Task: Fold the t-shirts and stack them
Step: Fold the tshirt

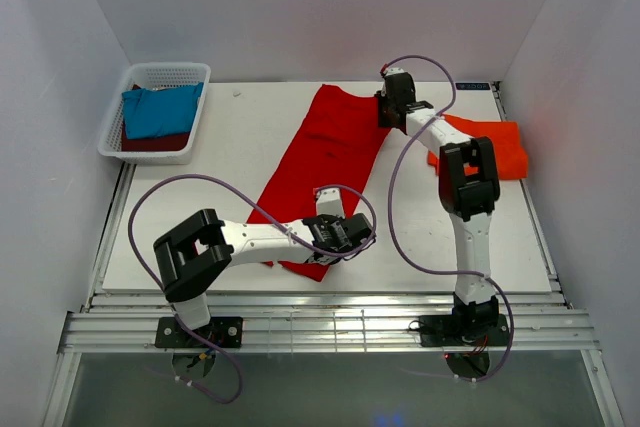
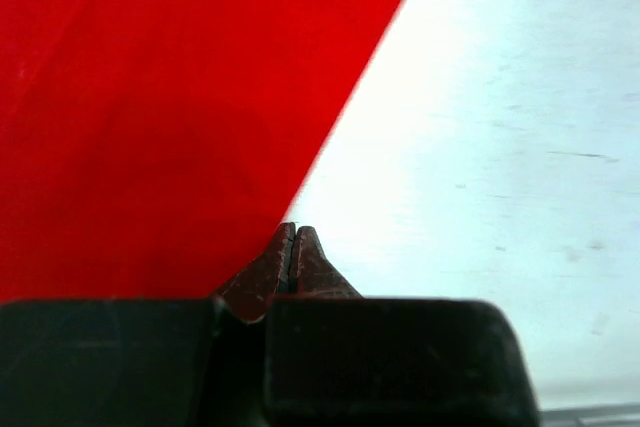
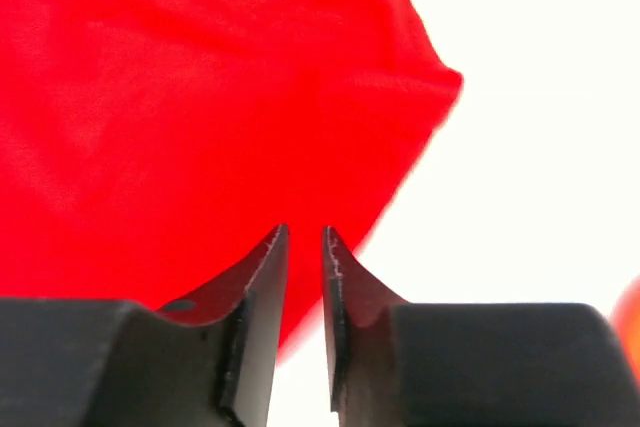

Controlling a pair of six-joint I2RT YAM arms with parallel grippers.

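A bright red t-shirt [image 1: 325,157], folded into a long strip, lies diagonally on the table. My left gripper [image 1: 352,237] is at its near right edge. In the left wrist view the jaws [image 2: 292,230] are shut, tips right at the edge of the flat red cloth [image 2: 150,97]; no cloth shows between them. My right gripper [image 1: 385,112] is at the strip's far right corner. In the right wrist view it [image 3: 303,230] stands open by a narrow gap, empty, just over the red cloth [image 3: 200,97]. An orange-red t-shirt [image 1: 495,147] lies folded at the right.
A white mesh basket [image 1: 160,73] at the far left corner holds a teal-blue t-shirt [image 1: 160,112] on a dark maroon one [image 1: 155,143]. White walls close in the table on three sides. The right arm reaches over the orange-red shirt.
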